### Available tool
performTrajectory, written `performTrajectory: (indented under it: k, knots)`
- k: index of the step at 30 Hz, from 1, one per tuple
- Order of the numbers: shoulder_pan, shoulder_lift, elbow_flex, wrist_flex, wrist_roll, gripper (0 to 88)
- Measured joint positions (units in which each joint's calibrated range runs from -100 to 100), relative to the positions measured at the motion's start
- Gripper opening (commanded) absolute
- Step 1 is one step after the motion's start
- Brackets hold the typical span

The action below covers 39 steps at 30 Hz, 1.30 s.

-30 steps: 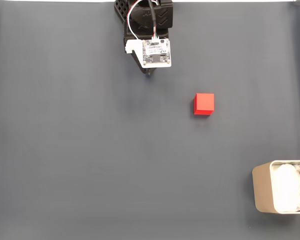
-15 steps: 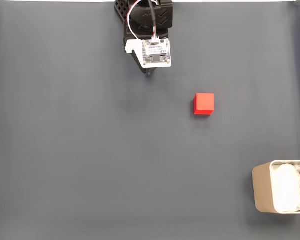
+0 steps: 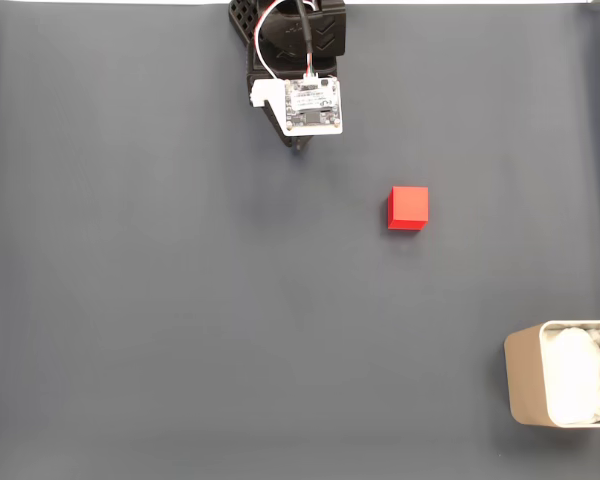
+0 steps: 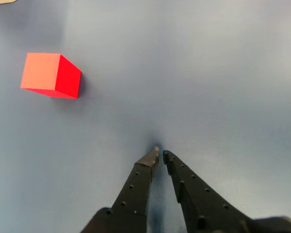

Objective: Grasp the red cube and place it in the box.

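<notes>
Gripper [image 4: 160, 154]: black fingers nearly closed, tips a sliver apart, holding nothing, above bare grey-blue mat [image 4: 223, 73].
Cube [image 4: 51, 75]: red, on the mat, ahead of the fingertips and off to the left in the wrist view, well apart.
Box [image 3: 563, 387]: farthest off, at the fixed view's lower right edge, white lumps inside.

— Setting?
— Robot test bench, lab or hobby: plain dark grey-blue worktop [image 3: 180, 300], uniform and unmarked.
— Evidence?
— Black printed arm [image 3: 290, 40] with an exposed white circuit board [image 3: 313, 104] and loose red and white wires [image 3: 280, 40]. Room beyond: cannot tell.
</notes>
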Motion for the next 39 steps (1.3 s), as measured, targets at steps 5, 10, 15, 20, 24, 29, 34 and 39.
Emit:
performTrajectory:
  k: [5,10,15,20,24,29,34,39]
  knots:
    - [0.00,0.00,0.00,0.00,-0.10,0.0]
    - [0.00,0.52,-0.27,-2.78,-1.27,0.0]
    - [-0.07,5.82,-7.59,-15.75,-1.47,0.0]
    - [0.00,14.07,-22.42,-16.95,-1.56,0.0]
    - [0.00,21.28,-35.71,-16.23,-1.86,0.0]
    - [0.00,28.57,-50.27,-13.37,-1.90,0.0]
    - [0.00,35.87,-61.39,-8.35,-2.10,0.0]
    - [0.00,41.16,-67.18,-5.09,-1.95,0.0]
